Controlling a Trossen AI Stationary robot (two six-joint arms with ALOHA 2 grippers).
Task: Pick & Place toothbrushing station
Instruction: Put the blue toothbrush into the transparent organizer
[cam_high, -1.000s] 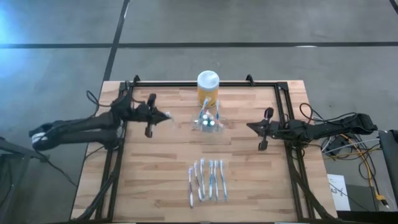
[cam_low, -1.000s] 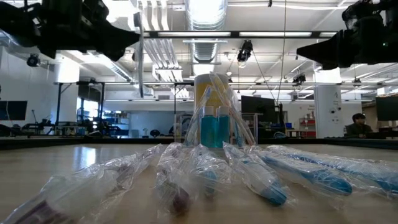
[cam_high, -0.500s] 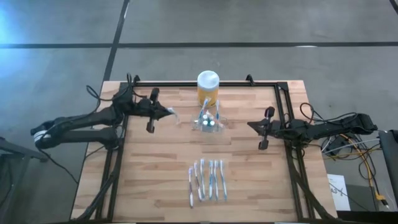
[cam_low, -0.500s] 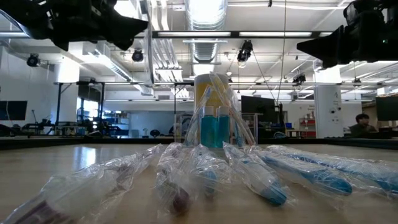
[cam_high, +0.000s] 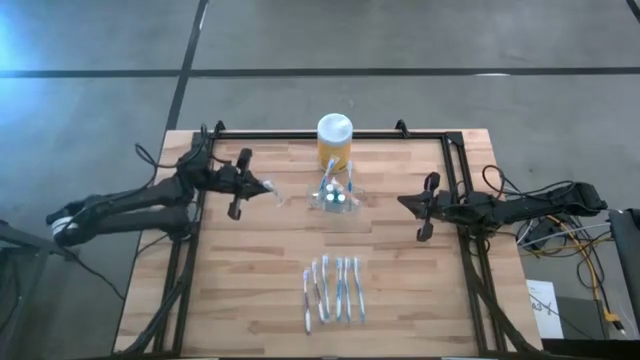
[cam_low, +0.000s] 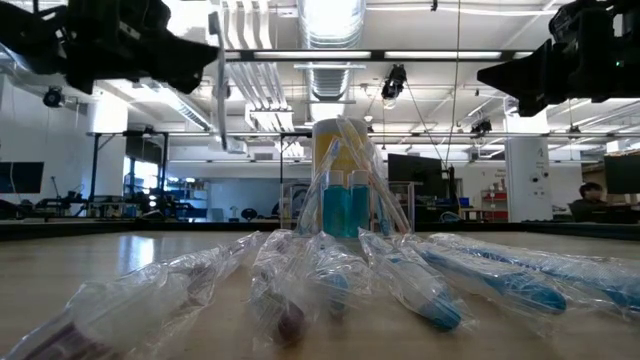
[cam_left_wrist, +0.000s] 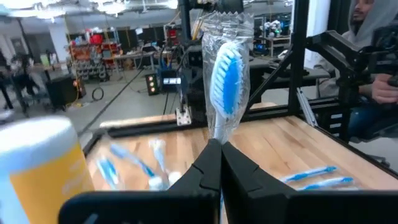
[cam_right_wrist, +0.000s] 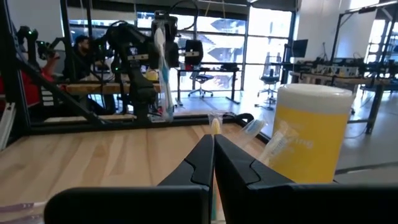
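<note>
While your left gripper (cam_high: 262, 186) is clamped on a wrapped blue toothbrush (cam_left_wrist: 225, 81), standing just left of the toothbrushing station (cam_high: 336, 197), swing it over the clear holder before lowering. Keep the brush upright, as the left wrist view shows it, so the handle end can drop into an opening rather than catch on the brushes already standing there. The station sits at the far middle of the table (cam_high: 250, 270), just in front of the yellow jar (cam_high: 334, 140). Your right gripper (cam_high: 408, 204) waits to the right, jaws together on nothing.

Only the high view shows the row of wrapped toothbrushes (cam_high: 332, 290) lying near the front edge clear of the station; the low view crowds them against it.
</note>
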